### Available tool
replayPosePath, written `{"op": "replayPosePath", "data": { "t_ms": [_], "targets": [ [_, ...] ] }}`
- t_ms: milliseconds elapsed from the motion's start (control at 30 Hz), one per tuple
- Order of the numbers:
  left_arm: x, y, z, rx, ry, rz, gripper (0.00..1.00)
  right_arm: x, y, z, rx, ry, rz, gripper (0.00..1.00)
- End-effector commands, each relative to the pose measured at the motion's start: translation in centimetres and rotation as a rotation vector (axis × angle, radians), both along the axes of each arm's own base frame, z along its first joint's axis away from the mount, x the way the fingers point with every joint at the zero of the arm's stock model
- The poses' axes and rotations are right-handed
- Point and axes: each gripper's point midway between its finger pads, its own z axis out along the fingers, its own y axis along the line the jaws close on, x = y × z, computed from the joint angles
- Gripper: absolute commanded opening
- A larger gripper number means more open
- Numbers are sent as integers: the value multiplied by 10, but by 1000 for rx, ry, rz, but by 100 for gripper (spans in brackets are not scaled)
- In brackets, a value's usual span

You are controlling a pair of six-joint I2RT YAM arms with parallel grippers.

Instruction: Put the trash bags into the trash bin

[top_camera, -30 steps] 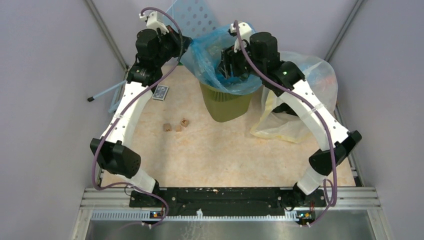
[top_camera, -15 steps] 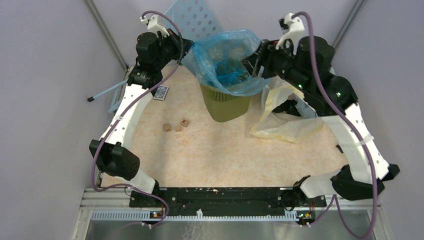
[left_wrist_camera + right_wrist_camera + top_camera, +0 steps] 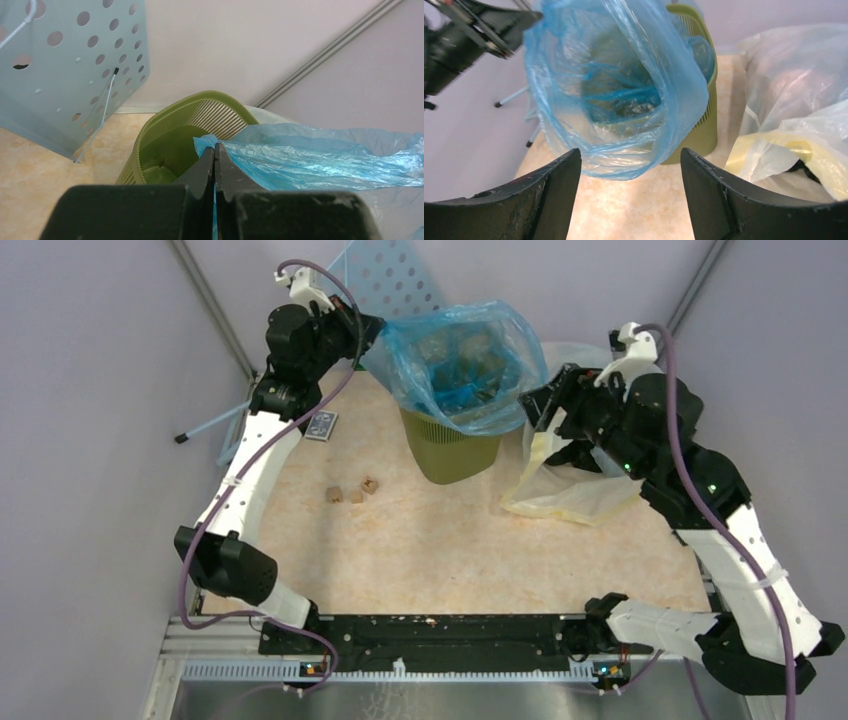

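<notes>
The light-blue trash bag (image 3: 460, 365) hangs open over the olive-green trash bin (image 3: 450, 455), its lower part down inside the bin and its mouth billowing above the rim. My left gripper (image 3: 372, 332) is shut on the bag's left edge; in the left wrist view the gripper (image 3: 215, 147) pinches a fold of the bag (image 3: 320, 160) above the bin (image 3: 165, 145). My right gripper (image 3: 535, 405) stands open just right of the bag, holding nothing. In the right wrist view the bag (image 3: 624, 90) and the bin (image 3: 701, 135) lie beyond the gripper's (image 3: 630, 155) spread fingers.
A large clear yellowish bag (image 3: 590, 480) lies right of the bin, under my right arm. A perforated light-blue panel (image 3: 390, 275) leans at the back wall. Small wooden blocks (image 3: 350, 490) and a dark card (image 3: 321, 425) lie on the table to the left.
My right gripper has drawn back out of the bag's mouth to the right, and its jaws have widened. The left gripper has kept its pinch on the bag's edge.
</notes>
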Motion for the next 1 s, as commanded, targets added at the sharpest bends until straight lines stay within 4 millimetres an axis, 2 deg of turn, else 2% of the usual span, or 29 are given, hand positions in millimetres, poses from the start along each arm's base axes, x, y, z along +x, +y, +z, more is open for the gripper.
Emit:
{"op": "replayPosePath", "data": {
  "t_ms": [0, 133, 267, 333, 400, 533, 633, 767, 867, 967],
  "targets": [
    [-17, 4, 33, -34, -81, -4, 0, 23, 15, -21, -13, 41, -28, 70],
    [-17, 6, 31, -26, -77, 7, 0, 33, 27, -31, 28, 65, -27, 67],
    [-13, 9, 28, -17, -72, 25, 0, 43, 25, -45, 51, 92, -90, 59],
    [-10, 8, 27, -15, -70, 26, 0, 47, 24, -50, 54, 92, -111, 48],
    [-3, 8, 26, -13, -66, 35, 0, 54, 22, -53, 50, 89, -139, 30],
    [17, 14, 33, -2, -67, 74, 0, 76, 12, -47, 57, 69, -197, 2],
    [32, 13, 42, -12, -83, 71, 0, 94, 2, -32, 73, 22, -254, 0],
    [50, 12, 40, -38, -78, 49, 0, 112, -5, -17, 82, -19, -291, 0],
    [59, 12, 34, -53, -64, 35, 0, 123, -5, -16, 60, -4, -296, 0],
    [60, 13, 28, -51, -51, 19, 0, 126, -2, -20, 40, 7, -284, 0]
  ]
}}
